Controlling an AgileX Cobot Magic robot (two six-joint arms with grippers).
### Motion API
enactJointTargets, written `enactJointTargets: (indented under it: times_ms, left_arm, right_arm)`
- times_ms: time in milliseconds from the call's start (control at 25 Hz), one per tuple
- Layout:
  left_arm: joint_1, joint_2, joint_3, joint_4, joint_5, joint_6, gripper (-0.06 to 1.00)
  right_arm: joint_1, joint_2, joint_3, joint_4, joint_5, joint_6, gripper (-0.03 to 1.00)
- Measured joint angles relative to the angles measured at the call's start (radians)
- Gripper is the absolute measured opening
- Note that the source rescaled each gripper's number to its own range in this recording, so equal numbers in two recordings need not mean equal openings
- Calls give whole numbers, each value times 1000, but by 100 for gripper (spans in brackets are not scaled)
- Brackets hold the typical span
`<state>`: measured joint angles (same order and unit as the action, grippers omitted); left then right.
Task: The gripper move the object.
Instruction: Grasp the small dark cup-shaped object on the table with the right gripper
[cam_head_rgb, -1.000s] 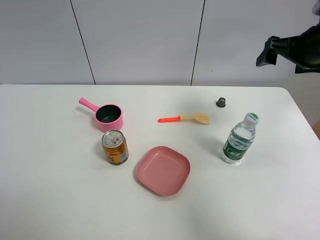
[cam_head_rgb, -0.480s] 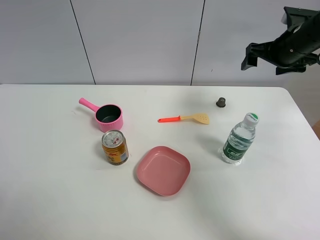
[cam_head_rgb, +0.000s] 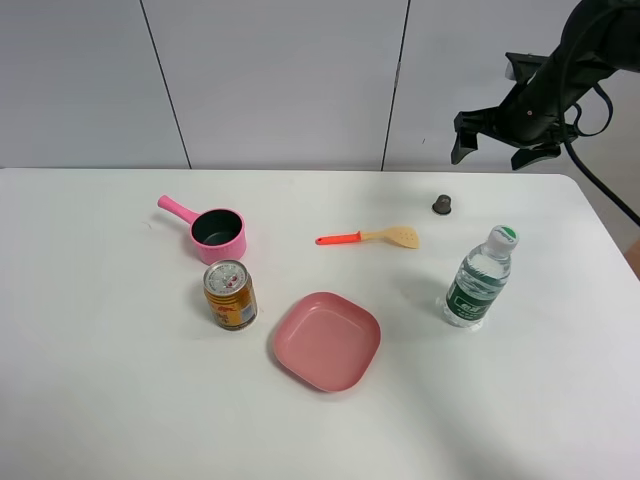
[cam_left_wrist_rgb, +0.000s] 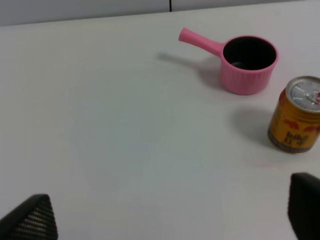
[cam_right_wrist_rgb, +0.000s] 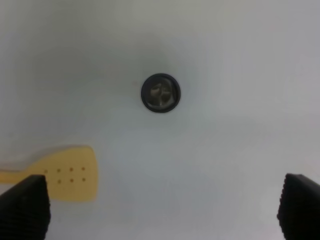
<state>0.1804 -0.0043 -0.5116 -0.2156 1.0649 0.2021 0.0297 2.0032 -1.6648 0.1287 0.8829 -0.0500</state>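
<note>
Right end effector: the right end effector (cam_head_rgb: 490, 142) hangs in the upper right of the high view, above the tabletop's far edge. Its two fingers are spread wide and nothing is between them.
Left end effector: the left end effector (cam_left_wrist_rgb: 167, 217) is also spread wide and empty. It is out of the high view and looks onto the pink saucepan (cam_left_wrist_rgb: 248, 62) and the drink can (cam_left_wrist_rgb: 296, 121).
Task's thing: the dome-shaped knob (cam_head_rgb: 442, 205) stands alone in the upper right of the high view. It is just below the right end effector in the frame and apart from everything else.
Alignment: in the right wrist view the knob (cam_right_wrist_rgb: 160, 93) sits roughly midway across the gap between the fingers, so the sideways centring already looks good.
Step in hand: this reads as the approach, since the fingers are well clear of the knob.
How to do it well: descend straight and keep the knob centred. Bring the fingertips close to the tabletop (cam_head_rgb: 100, 380), because the knob is low and tiny. Close on the dome above its flared base, gently, as so small a piece could squirt out.
Neighbours: the yellow spatula (cam_head_rgb: 400, 236) and the water bottle (cam_head_rgb: 478, 280) lie near. A vertical descent should clear both.
</note>
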Motion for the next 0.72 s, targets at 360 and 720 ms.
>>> enactJointTargets:
  times_ms: [360, 720]
  left_arm:
    - [0, 0, 0, 0, 0, 0, 100]
    - [0, 0, 0, -2, 0, 0, 100]
  right_arm:
    - [1, 137, -147, 9, 47, 0, 86]
    - [12, 299, -274, 16, 70, -1, 86]
